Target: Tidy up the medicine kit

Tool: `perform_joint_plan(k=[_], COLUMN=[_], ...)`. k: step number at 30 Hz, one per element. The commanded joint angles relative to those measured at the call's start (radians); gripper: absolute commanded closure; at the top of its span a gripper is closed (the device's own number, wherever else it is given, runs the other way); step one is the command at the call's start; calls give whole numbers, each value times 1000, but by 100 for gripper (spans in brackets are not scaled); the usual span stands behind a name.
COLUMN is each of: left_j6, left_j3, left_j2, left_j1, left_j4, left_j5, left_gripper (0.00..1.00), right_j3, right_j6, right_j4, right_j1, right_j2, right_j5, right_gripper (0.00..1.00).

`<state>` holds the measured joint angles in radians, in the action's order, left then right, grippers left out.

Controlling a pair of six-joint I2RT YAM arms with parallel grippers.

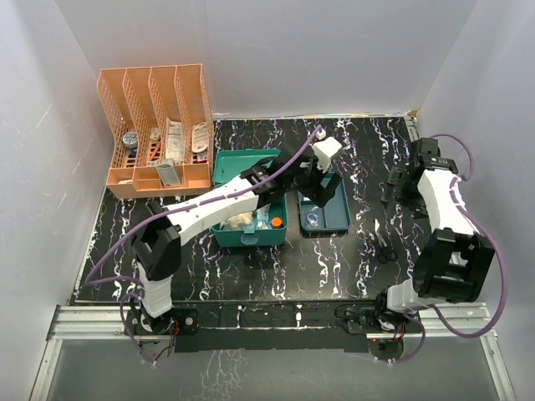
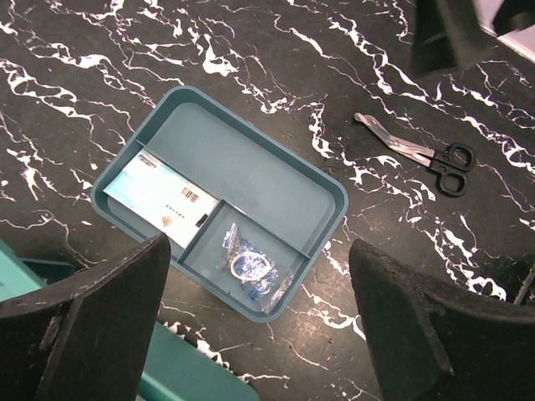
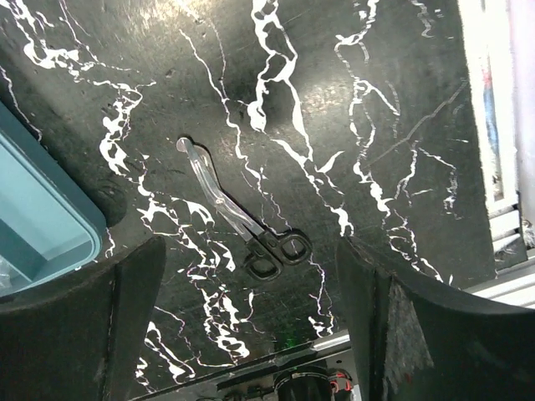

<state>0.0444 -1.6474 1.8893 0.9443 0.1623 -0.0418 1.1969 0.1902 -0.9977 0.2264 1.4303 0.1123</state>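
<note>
Two tools are wide open, and neither holds anything. My right tool (image 3: 247, 280) hangs right over the scissors (image 3: 238, 219), near the right edge of the table (image 3: 376, 125). They lie flat and slanted across the gap between its fingers (image 3: 75, 326), black loop handles toward the near edge, thin shiny blades toward the far edge. I think this arm should take them, since it is much nearer. I would turn the wrist first, so the fingers close across the thin part. My left tool (image 2: 259, 284) hangs over the tray (image 2: 251, 163), which sits near the middle of the table, just beside the medicine kit (image 1: 249, 230), on the side toward the right edge. The kit is a smooth green plastic box with round corners, lid up. The tray is darker, with a flat white packet (image 2: 159, 196) in one part and a crinkly clear bag (image 2: 251, 267) in another.
</note>
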Motion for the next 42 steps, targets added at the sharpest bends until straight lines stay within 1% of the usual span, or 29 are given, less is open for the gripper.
perform_joint_plan(k=[1,6,9,11,12,15,17,26,30,33,38,42], left_j6=[-26,-15,-3,0,1,4,9,16,18,20,22,18], left_j3=[40,49,49,49,49,44,37,14,4,-3,-6,4], left_j2=[-93,-87,-77,-73,-72,-65,-60,-39,-28,-22,-19,-20], left_j1=[-14,-44,-56,-63,-65,-70,-70,-70,-70,-71,-71,-74], left_j4=[-2,-3,-1,0,-1,0,2,22,27,31,31,27], left_j5=[-23,-62,-87,-97,-100,-109,-112,-129,-135,-140,-144,-140], left_gripper=[13,13,13,14,14,14,14,15,15,16,16,16], right_j3=[38,30,13,-12,-18,-33,-36,-66,-76,-72,-59,-48], right_j6=[-9,-3,15,19,21,16,16,13,11,8,3,-1], right_j4=[1,2,15,35,42,62,74,129,144,149,152,165], right_j1=[-42,-140,-175,-178,-178,-177,-176,-177,-176,-177,-176,-177], right_j2=[62,166,204,210,215,220,227,332,355,372,408,434], right_j5=[7,60,106,113,126,156,161,123,118,117,110,100], right_gripper=[22,26,32,37,38,40,42,52,56,65,84,96])
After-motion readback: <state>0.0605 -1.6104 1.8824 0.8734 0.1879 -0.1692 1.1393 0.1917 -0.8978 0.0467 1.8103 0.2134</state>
